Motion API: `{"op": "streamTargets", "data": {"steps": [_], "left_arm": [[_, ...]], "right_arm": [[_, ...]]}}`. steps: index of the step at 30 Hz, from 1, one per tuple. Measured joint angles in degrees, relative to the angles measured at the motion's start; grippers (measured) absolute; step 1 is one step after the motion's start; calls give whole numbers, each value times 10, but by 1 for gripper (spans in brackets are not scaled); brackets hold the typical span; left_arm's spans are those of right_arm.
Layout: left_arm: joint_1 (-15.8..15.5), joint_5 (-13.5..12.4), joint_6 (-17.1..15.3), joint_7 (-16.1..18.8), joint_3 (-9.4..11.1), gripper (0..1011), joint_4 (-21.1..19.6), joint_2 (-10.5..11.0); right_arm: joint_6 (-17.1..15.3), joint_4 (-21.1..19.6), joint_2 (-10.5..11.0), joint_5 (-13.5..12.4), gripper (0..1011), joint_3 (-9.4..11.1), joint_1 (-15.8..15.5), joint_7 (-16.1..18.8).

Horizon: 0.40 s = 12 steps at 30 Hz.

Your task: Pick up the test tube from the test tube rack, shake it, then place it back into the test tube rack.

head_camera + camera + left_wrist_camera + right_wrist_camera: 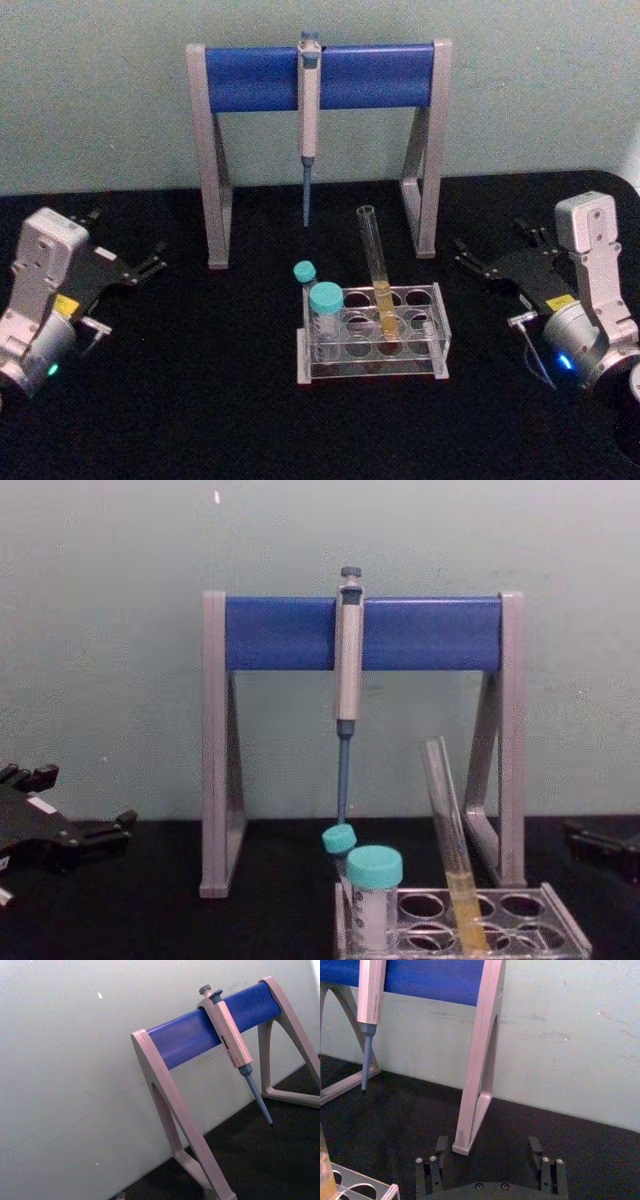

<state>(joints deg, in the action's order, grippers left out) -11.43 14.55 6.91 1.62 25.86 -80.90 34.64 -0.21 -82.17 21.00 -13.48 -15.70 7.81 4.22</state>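
The tube [375,265] stood tilted in a middle hole of the rack [436,330], which sat near the centre of the tabletop [180,400], in front of the stand [318,78]. The left gripper [158,258] rested open by the left edge, and the right gripper [462,250] sat by the right edge, jaws apart and empty. The right one would probably do best closing on the bare glass above the liquid, then lifting along the tube's lean, clear of the capped tubes [322,310] and the pipette [307,130].
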Motion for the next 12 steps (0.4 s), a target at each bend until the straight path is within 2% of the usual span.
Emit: {"op": "streamTargets", "data": {"steps": [12], "left_arm": [[0,0,0,0,0,1001,0,0]], "right_arm": [[0,0,0,0,1000,0,0,0]]}}
